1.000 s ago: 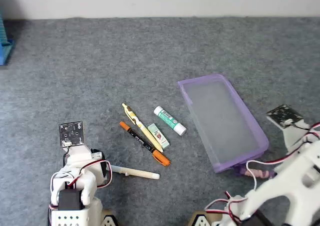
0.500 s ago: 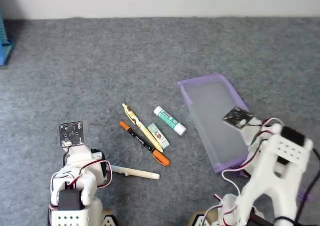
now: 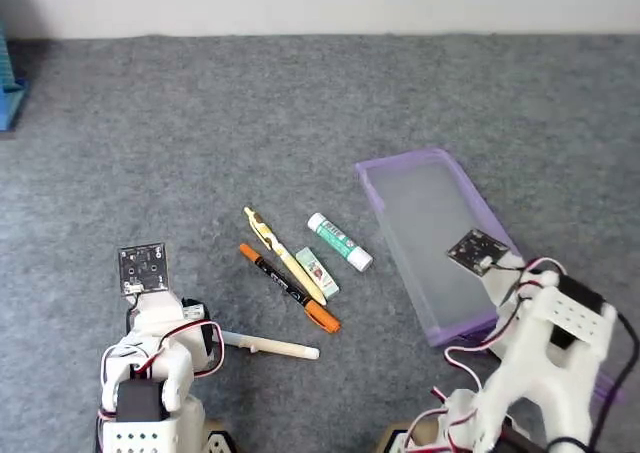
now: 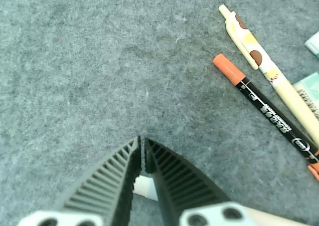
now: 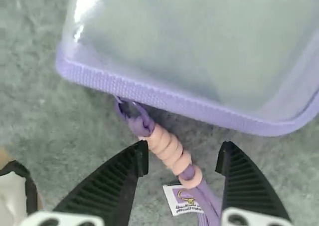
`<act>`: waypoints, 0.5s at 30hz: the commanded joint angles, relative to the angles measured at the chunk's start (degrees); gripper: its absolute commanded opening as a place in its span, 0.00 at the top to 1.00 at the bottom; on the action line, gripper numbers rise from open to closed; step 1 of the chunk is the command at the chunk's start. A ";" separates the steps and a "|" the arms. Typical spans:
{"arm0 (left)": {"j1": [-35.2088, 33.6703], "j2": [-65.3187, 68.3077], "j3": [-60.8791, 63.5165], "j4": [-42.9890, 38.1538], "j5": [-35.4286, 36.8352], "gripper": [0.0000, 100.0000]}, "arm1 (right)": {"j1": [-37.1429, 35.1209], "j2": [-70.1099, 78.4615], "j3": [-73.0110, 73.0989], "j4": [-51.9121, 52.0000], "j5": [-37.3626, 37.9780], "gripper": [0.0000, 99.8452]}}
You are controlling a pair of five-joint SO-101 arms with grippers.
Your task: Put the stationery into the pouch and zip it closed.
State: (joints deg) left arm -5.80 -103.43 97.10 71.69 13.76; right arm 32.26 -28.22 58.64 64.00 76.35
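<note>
The right gripper (image 5: 183,153) has its black ribbed jaws spread wide, one on either side of the pouch's zipper pull (image 5: 167,148), a string of peach beads on a purple cord. Neither jaw visibly touches it. A small white printed tag (image 5: 182,203) lies on the cord just beside the beads. The cord runs to one corner of the flat, translucent purple-edged pouch (image 5: 199,46). Whether its zip is open or closed cannot be made out. From above, the pouch (image 3: 430,223) lies slantwise in the right half of the grey felt-covered table (image 3: 200,133). Its near right corner and the pull are hidden under the white right arm (image 3: 550,353) at the near edge. The left gripper (image 4: 142,140) has its jaws pressed almost together, with only a thin slit between them. The white end of a cream-coloured stick (image 4: 144,187) shows beneath them, and contact cannot be judged. From above, that stick (image 3: 270,347) lies on the table, jutting out from beside the white left arm (image 3: 150,363) near the near edge. The other stationery lies loose in a cluster mid-table, left of the pouch. There is a cream pen with brown spots (image 3: 283,255) and a black marker with orange ends (image 3: 288,288) alongside it. There is also a small pale green packet (image 3: 317,271) and a white tube with a green label (image 3: 340,241). In the left wrist view the pen (image 4: 259,61) and marker (image 4: 269,111) run off the frame, and the packet (image 4: 309,89) is cut off.
</note>
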 commanded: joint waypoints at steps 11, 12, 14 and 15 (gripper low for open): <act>-0.18 -0.79 -0.66 0.18 0.44 0.99 | 3.38 11.47 -0.18 -6.55 1.32 0.89; -0.18 -0.79 -0.66 0.18 0.44 0.99 | 3.91 12.09 -0.18 -6.99 1.32 0.91; -0.18 -0.79 -0.66 0.18 0.44 0.99 | 4.35 12.88 -0.26 -7.69 1.32 0.94; -0.18 -0.79 -0.66 0.18 0.44 0.99 | 4.35 13.05 -0.26 -8.22 1.32 0.95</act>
State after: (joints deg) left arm -5.80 -103.43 97.10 71.69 13.76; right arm 36.04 -16.97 57.49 56.35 76.97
